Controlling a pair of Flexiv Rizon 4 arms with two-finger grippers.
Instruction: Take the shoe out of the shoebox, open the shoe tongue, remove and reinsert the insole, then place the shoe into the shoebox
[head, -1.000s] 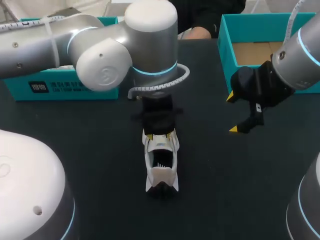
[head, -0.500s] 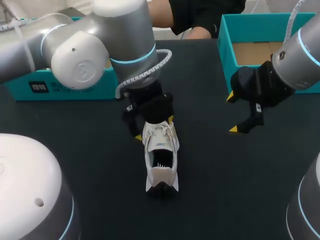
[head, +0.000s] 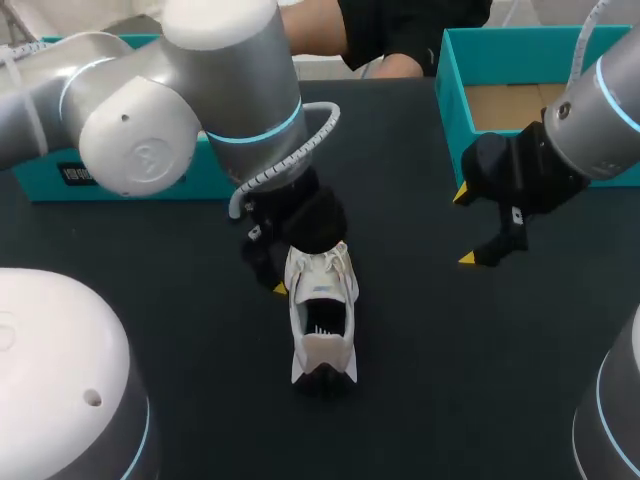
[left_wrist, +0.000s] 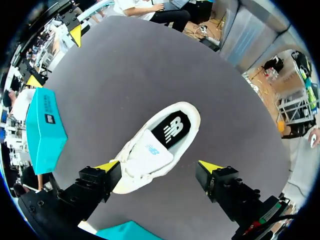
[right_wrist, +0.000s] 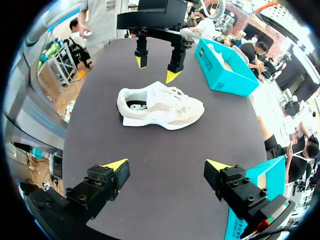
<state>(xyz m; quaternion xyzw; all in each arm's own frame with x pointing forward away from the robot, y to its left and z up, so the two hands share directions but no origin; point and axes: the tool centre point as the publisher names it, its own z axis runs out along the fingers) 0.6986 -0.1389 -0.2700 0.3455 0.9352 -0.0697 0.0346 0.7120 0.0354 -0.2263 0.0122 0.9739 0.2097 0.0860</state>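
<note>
A white shoe stands upright on the black table, heel toward me; its black insole shows inside and the tongue lies over the laces. My left gripper hangs open over the toe end. In the left wrist view the left gripper has one finger close beside the toe and the other well clear. My right gripper is open and empty, off to the shoe's right. The right wrist view shows the shoe side-on, ahead of the right gripper, with the left gripper beyond it.
An open teal shoebox with a cardboard floor stands at the back right, behind my right arm. A second teal box lies at the back left, partly hidden by my left arm. Dark table lies bare around the shoe.
My left gripper has opened and swung from directly over the shoe's front toward the left and nearer. The shoe and the right arm have not moved.
</note>
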